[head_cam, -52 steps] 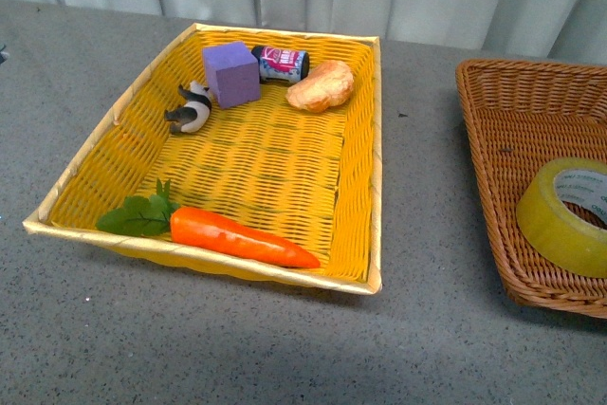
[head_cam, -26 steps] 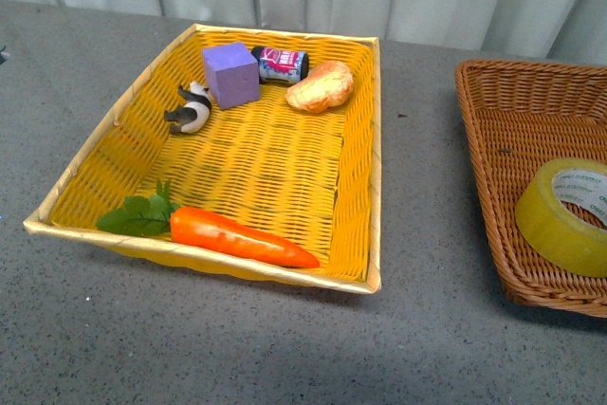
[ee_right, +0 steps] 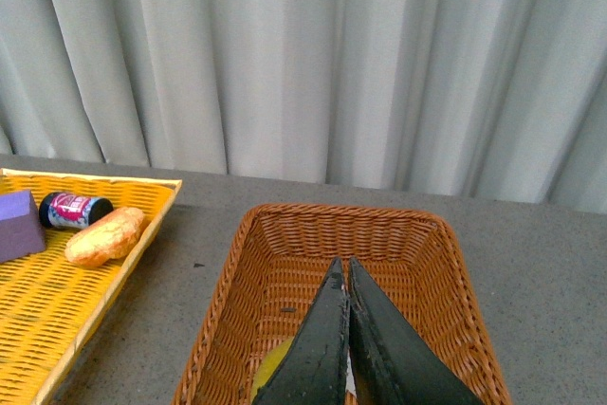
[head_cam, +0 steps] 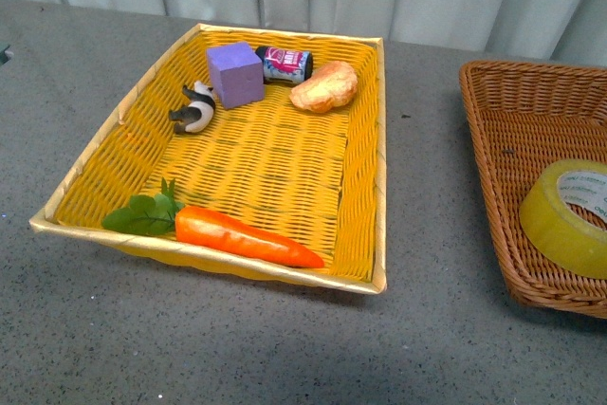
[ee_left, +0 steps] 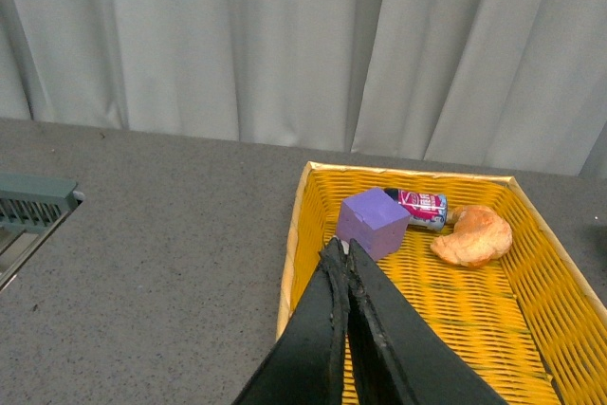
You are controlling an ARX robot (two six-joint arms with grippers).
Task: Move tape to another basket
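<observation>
Jaws pressed together, empty, on left gripper point(ee_left: 347, 255) and right gripper point(ee_right: 342, 272). Front view drifted slightly right; tape point(head_cam: 566, 217) unmoved, lower right, in brown basket point(head_cam: 500, 130). Transfer not begun.

Yellowish translucent tape point(head_cam: 563, 218) roll, tilted, inside brown wicker basket point(head_cam: 512, 130) at near-left corner, against wall.

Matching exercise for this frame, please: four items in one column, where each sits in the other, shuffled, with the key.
Items:
1 tape
2 carrot
3 purple cube
4 bread roll

Places:
A yellow tray, near edge
B brown basket
C yellow tray, far right corner
D yellow tray, far side, beside the panda figure

Pairs: 1-B, 2-A, 3-D, 4-C
</observation>
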